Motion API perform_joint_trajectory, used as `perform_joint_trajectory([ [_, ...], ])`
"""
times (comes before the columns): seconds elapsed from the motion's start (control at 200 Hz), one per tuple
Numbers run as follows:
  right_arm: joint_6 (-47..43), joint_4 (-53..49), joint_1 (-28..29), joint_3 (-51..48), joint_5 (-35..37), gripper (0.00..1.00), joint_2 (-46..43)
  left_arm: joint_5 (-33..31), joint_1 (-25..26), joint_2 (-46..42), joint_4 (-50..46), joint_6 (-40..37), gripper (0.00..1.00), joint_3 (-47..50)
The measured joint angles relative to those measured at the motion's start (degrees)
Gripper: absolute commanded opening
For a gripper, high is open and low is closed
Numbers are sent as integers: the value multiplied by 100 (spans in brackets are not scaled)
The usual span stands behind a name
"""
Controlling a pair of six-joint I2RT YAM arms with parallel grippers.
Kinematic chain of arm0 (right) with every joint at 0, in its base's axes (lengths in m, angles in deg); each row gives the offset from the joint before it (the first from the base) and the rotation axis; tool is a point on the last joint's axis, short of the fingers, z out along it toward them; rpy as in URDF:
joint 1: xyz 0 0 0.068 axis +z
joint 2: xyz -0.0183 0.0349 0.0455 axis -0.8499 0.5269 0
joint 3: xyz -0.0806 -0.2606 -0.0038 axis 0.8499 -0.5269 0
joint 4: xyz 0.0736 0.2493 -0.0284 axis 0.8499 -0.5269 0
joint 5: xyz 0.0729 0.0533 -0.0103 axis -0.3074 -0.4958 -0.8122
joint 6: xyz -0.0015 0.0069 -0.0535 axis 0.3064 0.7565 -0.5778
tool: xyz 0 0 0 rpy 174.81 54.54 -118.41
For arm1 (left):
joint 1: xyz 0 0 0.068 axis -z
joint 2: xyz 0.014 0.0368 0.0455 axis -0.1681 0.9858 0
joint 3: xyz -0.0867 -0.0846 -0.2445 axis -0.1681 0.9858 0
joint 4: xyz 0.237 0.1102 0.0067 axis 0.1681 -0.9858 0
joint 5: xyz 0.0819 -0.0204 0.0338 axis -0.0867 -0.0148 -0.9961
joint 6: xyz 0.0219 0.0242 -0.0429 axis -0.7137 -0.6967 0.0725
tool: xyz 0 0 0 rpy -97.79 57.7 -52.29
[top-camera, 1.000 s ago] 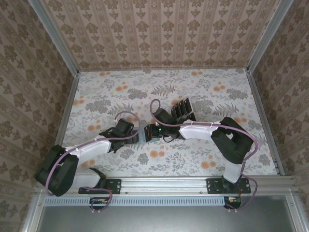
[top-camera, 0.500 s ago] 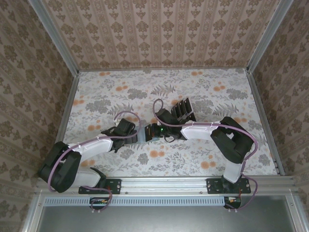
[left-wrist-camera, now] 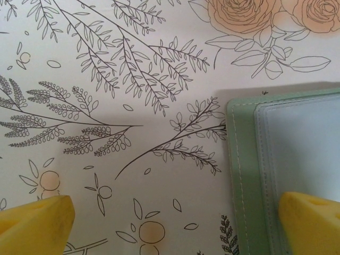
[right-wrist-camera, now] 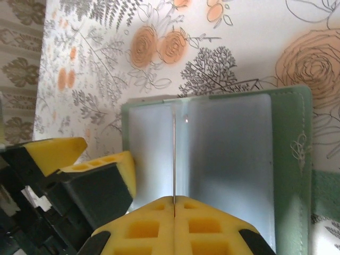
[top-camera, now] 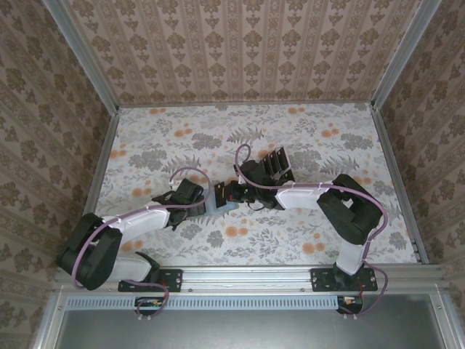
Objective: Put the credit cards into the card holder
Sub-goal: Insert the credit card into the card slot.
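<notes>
Fingers of the left pincer (left-wrist-camera: 175,226) stand wide apart in the left wrist view. One yellow pad (left-wrist-camera: 311,223) is over a corner of the flat grey-green stitched card holder (left-wrist-camera: 247,175), which lies on the floral desk (left-wrist-camera: 106,133). The right wrist view adds the right pincer (right-wrist-camera: 174,204), pressed together on a thin black card (right-wrist-camera: 174,154) that stands edge-on over the holder's clear pocket. The overhead view alone shows a row of dark upright cards (top-camera: 275,166) beside the right arm.

R fingers (right-wrist-camera: 141,228) pinching card (right-wrist-camera: 173,159), over card holder (right-wrist-camera: 289,154)
</notes>
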Motion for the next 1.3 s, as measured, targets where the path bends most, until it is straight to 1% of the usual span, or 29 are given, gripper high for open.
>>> perform_joint_trajectory([
  [0.22,26,461,-72,-85,-109,0,9,0,0,0,-4,59,100,0],
  [0.415,107,890,-94,-164,-170,0,210,0,0,2,-9,66,100,0],
  [0.955,348,1576,-96,-446,-345,0,516,-35,26,7,-20,129,100,0],
  [1.3,579,1856,-96,-485,-592,0,675,-35,26,17,-17,149,100,0],
])
